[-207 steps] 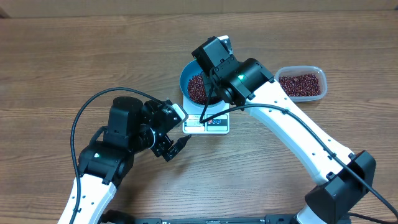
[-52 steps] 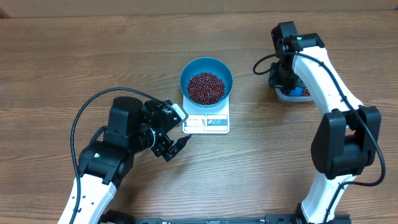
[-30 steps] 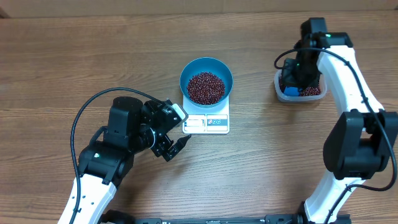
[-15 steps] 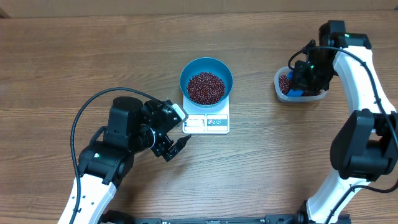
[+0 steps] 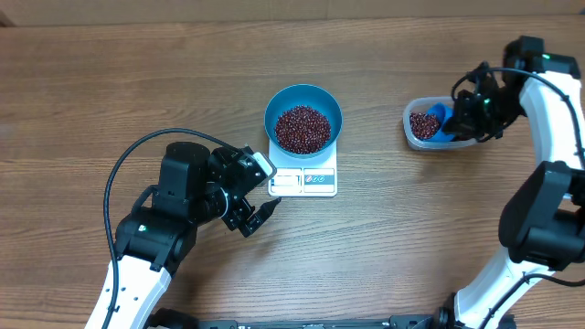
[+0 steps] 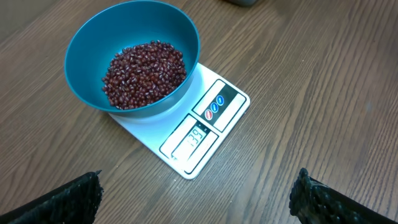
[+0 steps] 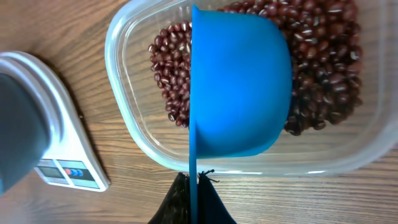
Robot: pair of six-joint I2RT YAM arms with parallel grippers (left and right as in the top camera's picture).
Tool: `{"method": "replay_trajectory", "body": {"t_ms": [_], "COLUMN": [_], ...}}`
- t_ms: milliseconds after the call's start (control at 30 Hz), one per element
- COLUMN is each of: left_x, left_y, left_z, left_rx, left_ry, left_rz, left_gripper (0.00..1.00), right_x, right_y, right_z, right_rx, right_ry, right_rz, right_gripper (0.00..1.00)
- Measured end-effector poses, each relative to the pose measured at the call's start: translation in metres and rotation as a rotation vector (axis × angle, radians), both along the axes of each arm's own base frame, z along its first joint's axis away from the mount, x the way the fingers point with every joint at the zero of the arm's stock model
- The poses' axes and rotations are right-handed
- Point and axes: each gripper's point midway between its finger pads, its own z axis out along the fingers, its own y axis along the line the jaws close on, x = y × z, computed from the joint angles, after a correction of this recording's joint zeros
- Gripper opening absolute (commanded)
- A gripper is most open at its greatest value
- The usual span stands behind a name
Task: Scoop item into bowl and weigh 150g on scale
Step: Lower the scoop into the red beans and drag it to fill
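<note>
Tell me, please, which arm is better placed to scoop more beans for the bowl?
Right. The right end effector is shut on the blue scoop, in the tub of beans. The left end effector is open and empty, near the scale.

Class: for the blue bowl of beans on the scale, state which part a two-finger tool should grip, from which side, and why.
Probably the rim of the bowl, pinched one finger inside, one outside, coming straight down from above. The bowl stands upright and looks too wide to span; the beans sit low, leaving bare wall below the rim; the scale hinders a low sideways approach.
</note>
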Motion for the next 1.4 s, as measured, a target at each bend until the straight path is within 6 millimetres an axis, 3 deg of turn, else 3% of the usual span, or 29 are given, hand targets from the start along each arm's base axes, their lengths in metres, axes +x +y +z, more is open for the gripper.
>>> {"method": "replay_trajectory", "body": {"t_ms": [233, 567, 967, 1400], "left_x": [0.000, 0.000, 0.000, 0.000], "left_y": [0.000, 0.000, 0.000, 0.000], "left_z": [0.000, 0.000, 0.000, 0.000], "left_rx": [0.000, 0.000, 0.000, 0.000], "left_ry": [0.000, 0.000, 0.000, 0.000], "left_rz": [0.000, 0.000, 0.000, 0.000], "left_gripper": [1.00, 0.99, 1.00, 1.00], "right_x": [-0.004, -0.006, -0.004, -0.006], "right_y": [-0.010, -0.003, -0.005, -0.003], "right_z": [0.004, 0.009, 0.039, 0.045], "right_rx": [0.057, 0.099, 0.112, 0.149], "right_ry": [0.003, -0.004, -0.030, -0.035], "right_rz": [-0.043, -0.017, -0.013, -0.006], "right_gripper": [0.04, 0.04, 0.04, 0.04]}}
